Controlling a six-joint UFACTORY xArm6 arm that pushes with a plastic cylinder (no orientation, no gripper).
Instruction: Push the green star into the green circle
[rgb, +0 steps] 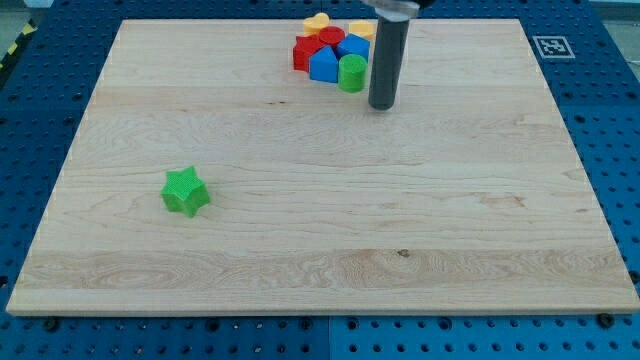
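Observation:
The green star lies alone on the wooden board at the view's left, a little below the middle. The green circle, a short green cylinder, stands at the view's top centre, at the right front of a tight cluster of blocks. My tip rests on the board just right of and slightly below the green circle, a small gap apart from it. The tip is far from the green star, to its upper right.
The cluster by the green circle holds a red block, a red round block, a blue block, another blue block and yellow blocks. The board's edges meet a blue perforated table.

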